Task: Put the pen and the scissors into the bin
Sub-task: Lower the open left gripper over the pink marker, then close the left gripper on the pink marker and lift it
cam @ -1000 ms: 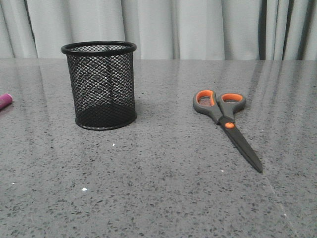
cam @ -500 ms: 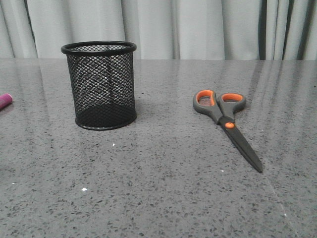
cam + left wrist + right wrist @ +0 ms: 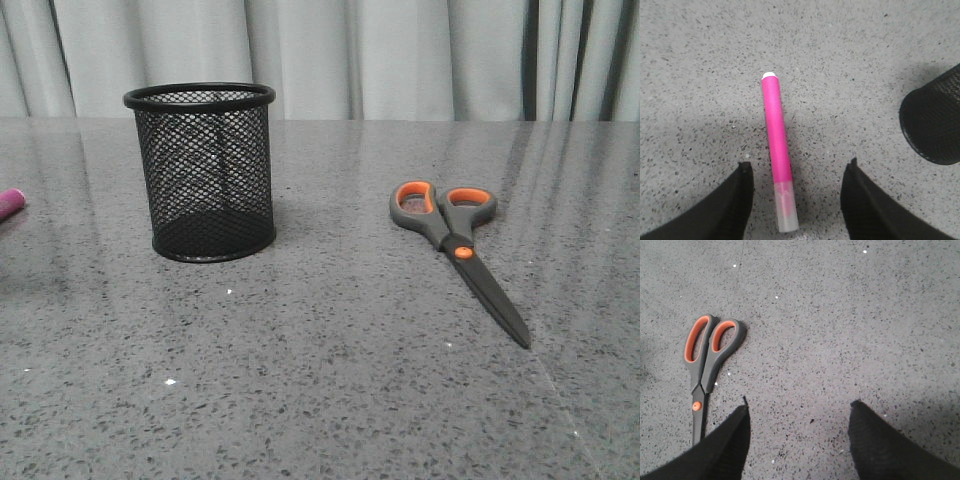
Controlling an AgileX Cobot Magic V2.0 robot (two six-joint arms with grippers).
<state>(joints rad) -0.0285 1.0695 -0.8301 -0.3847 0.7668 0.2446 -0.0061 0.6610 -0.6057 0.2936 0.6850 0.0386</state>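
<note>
The magenta pen (image 3: 776, 135) lies flat on the grey table, its clear cap end between the fingers of my open left gripper (image 3: 799, 167), which hovers above it without touching. Only the pen's tip (image 3: 10, 203) shows at the front view's left edge. The black mesh bin (image 3: 207, 170) stands upright, and its side (image 3: 935, 125) also shows in the left wrist view. The scissors (image 3: 455, 246) lie closed on the table to the right of the bin. My right gripper (image 3: 799, 410) is open over bare table, with the scissors (image 3: 705, 362) just beside one finger. Neither arm shows in the front view.
The speckled grey tabletop (image 3: 320, 380) stretches across the view. Pale curtains (image 3: 380, 55) hang behind its far edge.
</note>
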